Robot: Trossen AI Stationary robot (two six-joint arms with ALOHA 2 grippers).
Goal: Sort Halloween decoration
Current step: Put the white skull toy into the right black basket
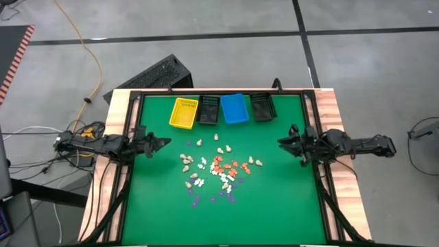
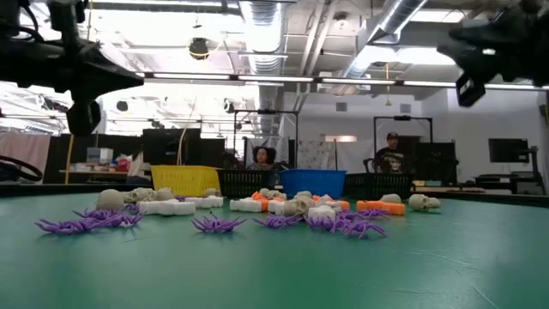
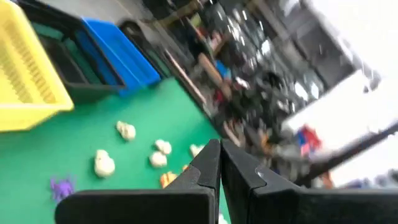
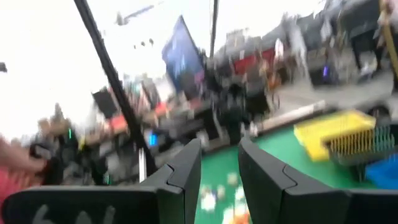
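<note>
The Halloween decoration [image 1: 216, 168] is a scatter of tiny white, cream, orange and purple pieces lying on the green mat at mid-table. The low view shows purple spiders [image 2: 219, 224], cream skulls [image 2: 110, 199] and orange pieces [image 2: 382, 207] resting on the mat. My left gripper [image 1: 163, 143] hovers above the table's left side, shut and holding nothing; its wrist view shows its fingertips [image 3: 219, 152] together, with cream pieces [image 3: 126, 130] beyond. My right gripper [image 1: 282, 143] hovers above the right side, open and holding nothing [image 4: 219, 158].
A row of bins stands along the table's far edge: yellow [image 1: 184, 112], black [image 1: 208, 110], blue [image 1: 234, 108] and another black [image 1: 262, 106]. A black frame rims the mat [image 1: 274, 213], which is bare toward the near edge. People [image 2: 392, 154] are in the room behind.
</note>
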